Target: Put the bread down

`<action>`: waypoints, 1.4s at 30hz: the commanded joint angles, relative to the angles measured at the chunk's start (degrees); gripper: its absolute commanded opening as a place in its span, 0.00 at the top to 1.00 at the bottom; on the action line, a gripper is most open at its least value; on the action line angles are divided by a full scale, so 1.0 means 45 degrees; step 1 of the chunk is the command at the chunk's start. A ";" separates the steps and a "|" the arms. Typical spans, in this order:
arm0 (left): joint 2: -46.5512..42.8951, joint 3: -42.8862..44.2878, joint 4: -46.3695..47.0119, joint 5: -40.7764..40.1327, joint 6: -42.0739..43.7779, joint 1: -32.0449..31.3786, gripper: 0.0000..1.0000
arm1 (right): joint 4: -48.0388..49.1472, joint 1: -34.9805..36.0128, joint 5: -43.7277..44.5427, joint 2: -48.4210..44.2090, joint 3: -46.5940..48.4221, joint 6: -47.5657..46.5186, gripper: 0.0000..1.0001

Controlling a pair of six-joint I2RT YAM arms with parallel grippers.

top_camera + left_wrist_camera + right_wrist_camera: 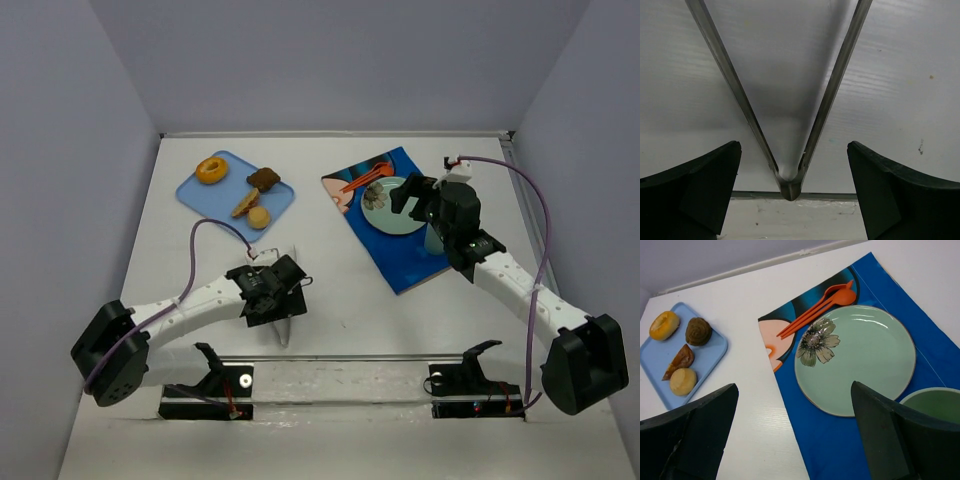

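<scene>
Left wrist and top cams show V-shaped steel tongs [790,186] lying untouched between the spread left gripper [794,147], right gripper [794,390] likewise spread and empty, pale green flowered plate [860,355] just ahead, 4 bread pieces [680,360] on the light blue plastic tray [711,354] far ahead-left of it.

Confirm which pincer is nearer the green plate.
Right. The right pincer hovers over the right side of the green plate. The left pincer is well off to its left and further back, open over the tongs.
</scene>
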 commanded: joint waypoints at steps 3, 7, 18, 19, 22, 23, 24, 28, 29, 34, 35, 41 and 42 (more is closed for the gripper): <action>0.0765 0.0809 -0.1351 -0.0445 -0.1124 -0.1035 0.01 | 0.0646 0.0000 -0.0374 0.0043 0.0389 -0.0385 0.00; 0.0862 0.0693 -0.1158 -0.0601 -0.1280 -0.1114 0.01 | 0.0666 0.0000 -0.0434 0.0004 0.0369 -0.0482 0.00; 0.2619 0.0692 0.0465 -0.0894 -0.0636 0.0037 0.01 | 0.0646 0.0000 -0.0375 -0.0367 0.0155 -0.0619 0.00; 0.2736 0.0750 0.0426 -0.0894 -0.0558 0.0116 0.01 | 0.0646 0.0000 -0.0336 -0.0367 0.0135 -0.0638 0.00; 0.2933 0.0751 0.0348 -0.1245 -0.0636 0.0389 0.01 | 0.0666 0.0000 -0.0355 -0.0367 0.0115 -0.0638 0.00; 0.2952 0.0712 0.0386 -0.1362 -0.0636 0.0525 0.01 | 0.0666 0.0000 -0.0336 -0.0387 0.0115 -0.0658 0.00; 0.2972 0.0673 0.0483 -0.1382 -0.0597 0.0565 0.01 | 0.0646 0.0000 -0.0336 -0.0387 0.0115 -0.0677 0.00; 0.3206 0.0438 0.1323 -0.1032 -0.0129 0.0722 0.03 | 0.0646 0.0000 -0.0336 -0.0387 0.0116 -0.0716 0.00; 0.3342 0.0593 0.1344 -0.0973 0.0065 0.0722 0.07 | 0.0646 0.0000 -0.0317 -0.0367 0.0135 -0.0755 0.00; 0.2837 0.0906 0.0954 -0.1245 0.0359 0.0702 0.58 | 0.0646 0.0000 -0.0375 -0.0172 0.0194 -0.0951 0.00; 0.2449 0.1023 0.0798 -0.1343 0.0457 0.0702 0.63 | 0.0646 0.0000 -0.0375 -0.0191 0.0194 -0.0951 0.00; 0.0556 0.1609 0.0328 -0.1791 0.0809 0.0702 0.87 | 0.0646 0.0000 -0.0394 -0.0464 0.0057 -0.1067 0.00; 0.0337 0.1707 0.0347 -0.1909 0.0868 0.0702 0.87 | 0.0666 0.0000 -0.0453 -0.0484 0.0057 -0.1107 0.00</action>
